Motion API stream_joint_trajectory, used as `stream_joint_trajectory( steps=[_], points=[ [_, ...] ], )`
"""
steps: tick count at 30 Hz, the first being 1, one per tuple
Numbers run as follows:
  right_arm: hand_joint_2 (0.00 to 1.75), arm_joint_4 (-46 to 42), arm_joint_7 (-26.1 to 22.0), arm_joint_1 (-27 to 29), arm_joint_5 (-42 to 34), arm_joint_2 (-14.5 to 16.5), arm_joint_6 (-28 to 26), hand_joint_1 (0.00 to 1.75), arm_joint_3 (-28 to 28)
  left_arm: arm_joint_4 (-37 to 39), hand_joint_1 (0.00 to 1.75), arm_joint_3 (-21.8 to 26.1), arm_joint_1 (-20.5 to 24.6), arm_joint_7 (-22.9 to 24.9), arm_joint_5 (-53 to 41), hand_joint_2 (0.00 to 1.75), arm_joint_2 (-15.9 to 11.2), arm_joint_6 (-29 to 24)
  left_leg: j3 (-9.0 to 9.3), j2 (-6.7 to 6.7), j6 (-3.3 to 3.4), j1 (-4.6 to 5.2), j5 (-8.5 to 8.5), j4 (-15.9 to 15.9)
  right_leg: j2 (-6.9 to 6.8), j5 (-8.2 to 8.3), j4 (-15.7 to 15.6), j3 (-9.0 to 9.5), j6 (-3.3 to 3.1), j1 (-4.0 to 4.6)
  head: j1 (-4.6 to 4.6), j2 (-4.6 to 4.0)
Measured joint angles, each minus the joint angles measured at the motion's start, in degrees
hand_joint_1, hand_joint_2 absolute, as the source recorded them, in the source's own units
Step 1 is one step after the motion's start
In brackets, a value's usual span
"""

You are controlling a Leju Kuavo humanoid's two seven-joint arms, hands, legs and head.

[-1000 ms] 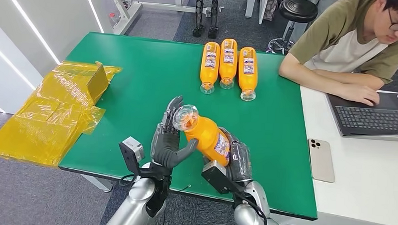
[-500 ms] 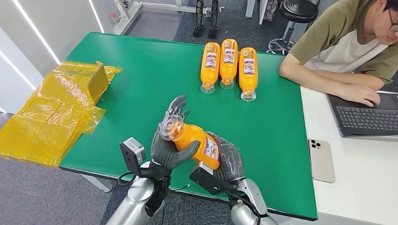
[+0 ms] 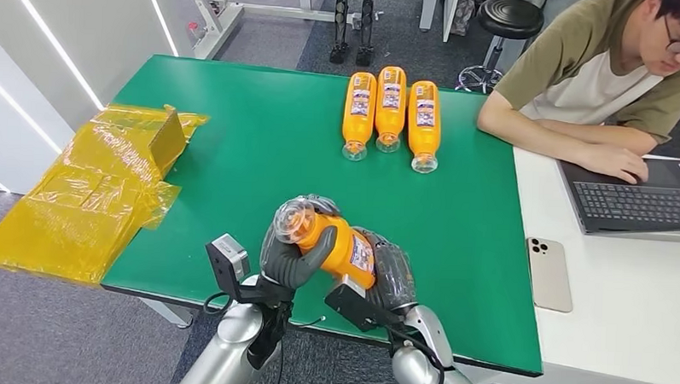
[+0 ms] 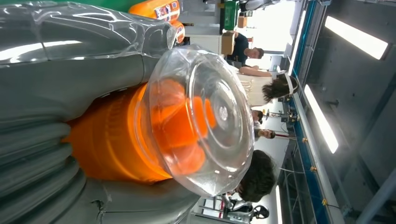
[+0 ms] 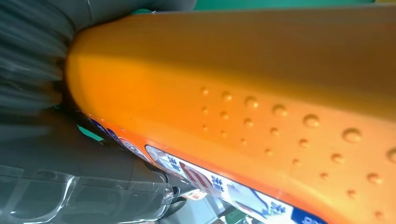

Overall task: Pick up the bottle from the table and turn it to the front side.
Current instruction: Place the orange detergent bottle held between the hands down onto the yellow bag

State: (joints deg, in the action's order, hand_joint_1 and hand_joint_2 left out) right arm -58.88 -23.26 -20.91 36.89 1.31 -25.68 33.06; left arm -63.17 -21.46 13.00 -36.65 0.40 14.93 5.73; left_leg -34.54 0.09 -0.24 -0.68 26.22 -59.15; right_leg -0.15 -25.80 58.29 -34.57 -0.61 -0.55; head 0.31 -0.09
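Observation:
An orange bottle (image 3: 339, 243) with a clear cap (image 3: 294, 219) hangs above the near edge of the green table (image 3: 236, 146), cap end pointing to the left. My left hand (image 3: 290, 252) wraps the bottle's neck just behind the cap, thumb across the front. My right hand (image 3: 391, 269) grips the lower body, where a blue and white label shows. Close up in the left wrist view, the cap (image 4: 205, 121) sits between grey fingers (image 4: 51, 84). The right wrist view has the orange body (image 5: 243, 88) and label strip close up.
Three more orange bottles (image 3: 390, 111) lie side by side at the table's far side. Yellow plastic wrap and a box (image 3: 98, 183) sit on the table's left end. A person (image 3: 605, 82) sits at the right with a laptop (image 3: 639, 198) and a phone (image 3: 549, 273) on a white desk.
The bottle and right hand have shifted left and toward me. My left hand's fingers, spread behind the cap before, have now closed around the bottle's neck.

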Motion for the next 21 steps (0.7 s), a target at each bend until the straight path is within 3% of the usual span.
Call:
stream_joint_trajectory(
  steps=[3,7,11,17,21],
  points=[
    [1.75,-0.46,0.01,0.66,-0.46,0.12,-0.05,0.0,-0.01,-0.08,1.75,0.0,0.0,0.04,0.02,1.75,0.04,0.1,0.0,0.0,0.0,0.0,0.0,0.0,0.0,0.0,0.0,0.0,0.0,0.0,-0.01,0.0],
    [1.75,-1.84,-0.38,1.9,-1.38,0.23,-0.8,0.0,-0.05,-0.1,1.75,0.0,-0.01,0.21,-0.91,1.75,0.04,-0.86,0.0,0.0,0.0,0.0,0.0,0.0,0.0,0.0,0.0,0.0,0.0,0.0,0.0,0.0],
    [1.75,-4.74,-3.42,3.87,-4.45,0.66,-3.81,0.0,-0.19,-0.11,1.75,0.03,-0.02,0.56,-3.21,1.75,0.03,-5.41,-0.01,-0.01,0.0,0.0,0.0,0.0,-0.01,0.0,0.0,0.0,0.0,0.0,-0.01,0.0],
    [1.75,-12.07,-9.63,8.26,-11.23,1.03,-10.85,0.0,-0.35,-2.07,1.75,0.52,-0.34,0.99,-10.15,1.75,-0.32,-17.74,-0.03,-0.02,0.0,0.0,0.0,0.02,-0.02,-0.02,0.0,0.0,0.02,0.0,-0.01,0.0],
    [1.75,-17.95,-12.04,11.95,-13.43,1.14,-13.28,0.0,-0.34,-5.07,1.75,1.43,-0.98,3.24,-19.45,1.75,-1.06,-27.17,-0.03,-0.02,0.0,0.0,0.01,0.03,-0.02,-0.05,0.0,0.0,0.04,0.0,0.01,0.0]
  ],
)
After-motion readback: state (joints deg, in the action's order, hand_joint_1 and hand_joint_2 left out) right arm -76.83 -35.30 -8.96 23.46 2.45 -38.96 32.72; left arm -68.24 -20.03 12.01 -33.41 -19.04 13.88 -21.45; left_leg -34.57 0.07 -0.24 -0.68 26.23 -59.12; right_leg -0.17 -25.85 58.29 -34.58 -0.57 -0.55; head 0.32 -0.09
